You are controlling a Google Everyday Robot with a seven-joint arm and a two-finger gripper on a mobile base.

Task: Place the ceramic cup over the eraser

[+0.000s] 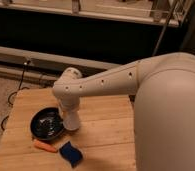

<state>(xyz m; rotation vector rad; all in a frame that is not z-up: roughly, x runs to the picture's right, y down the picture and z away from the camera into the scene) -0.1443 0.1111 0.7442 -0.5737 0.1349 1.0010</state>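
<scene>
gripper (pixel 70 111) behind the arm's wrist, eraser nowhere visible, blue pad (pixel 71 154) fully in view

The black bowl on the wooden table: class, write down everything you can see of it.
The round, shallow black bowl looks dark and glossy, with faint pale reflections inside. It sits upright on the light wooden table, toward its left side. Just right of its rim stands the small white ceramic cup, below the robot's wrist, where the gripper is hidden. An orange carrot and a blue sponge-like pad lie in front of the bowl, apart from it.

One camera only — set high behind the arm (pixel 116 82), looking down and forward over the wooden table (pixel 101 130), the gripper (pixel 71 120) low at centre-left.
</scene>
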